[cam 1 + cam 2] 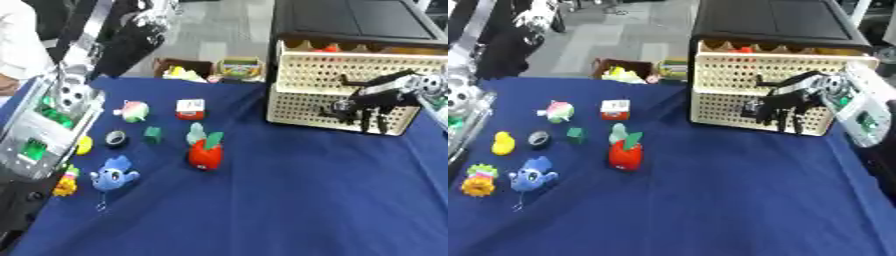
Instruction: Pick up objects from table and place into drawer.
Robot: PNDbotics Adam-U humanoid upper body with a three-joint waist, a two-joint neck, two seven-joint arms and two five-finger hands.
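Observation:
A cream perforated drawer (315, 90) stands pulled out of a black cabinet (350, 20), with red and orange things showing inside at its back. My right hand (785, 106) hangs in front of the drawer's face, fingers relaxed and pointing down, holding nothing. Small toys lie on the blue table (306, 200): a red fruit with green leaves (206, 154), a blue animal (114, 176), a pink-and-green ball (133, 110), a red-and-white cube (191, 108), a green block (153, 133), a grey ring (115, 138), a yellow duck (503, 143) and an orange flower (479, 184). My left hand (19, 200) is raised, dark, at the upper left.
My left forearm (44, 125), silver with green lights, runs along the table's left edge next to the toys. Beyond the far edge sit a brown box (179, 67) and a crayon pack (239, 67). The near and middle right of the blue cloth is bare.

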